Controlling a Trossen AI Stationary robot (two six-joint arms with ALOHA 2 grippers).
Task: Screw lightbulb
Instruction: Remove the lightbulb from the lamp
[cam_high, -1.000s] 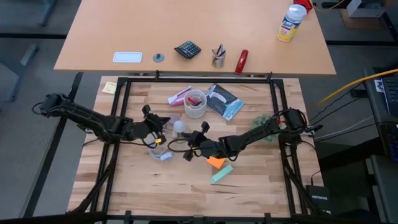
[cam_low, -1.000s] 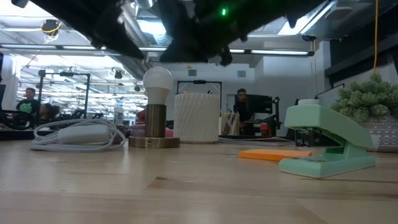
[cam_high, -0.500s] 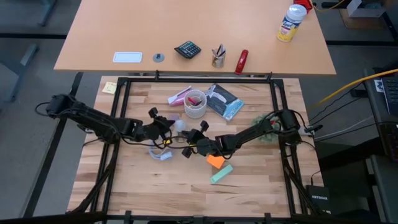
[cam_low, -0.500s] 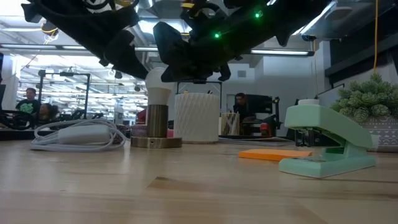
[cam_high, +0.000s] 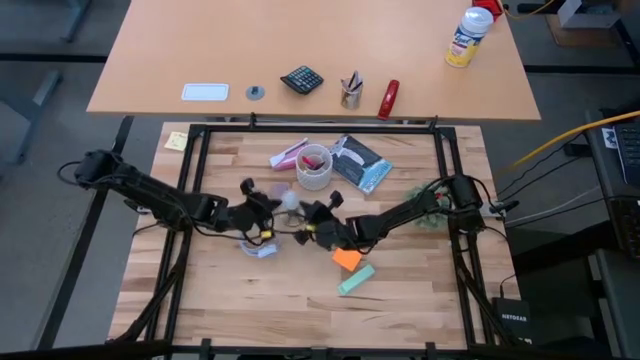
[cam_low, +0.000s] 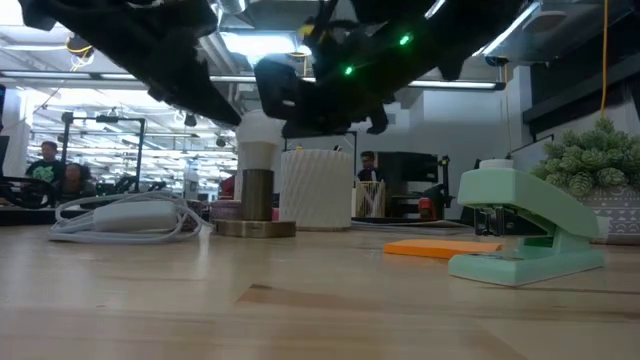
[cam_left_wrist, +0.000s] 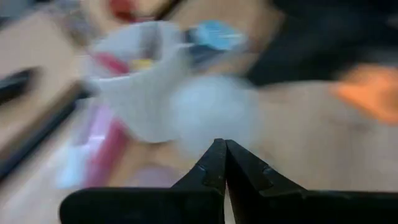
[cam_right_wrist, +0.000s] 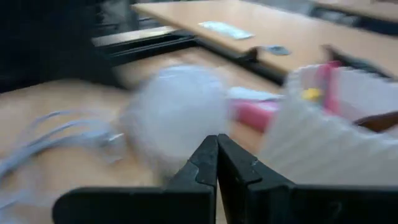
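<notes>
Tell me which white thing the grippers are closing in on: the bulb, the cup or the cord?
The bulb: it stands on its brass base between the left gripper and right gripper, both shut.

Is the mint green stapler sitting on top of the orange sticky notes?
No: in the high view the mint green stapler lies on the bare wood beside the orange sticky notes.
</notes>
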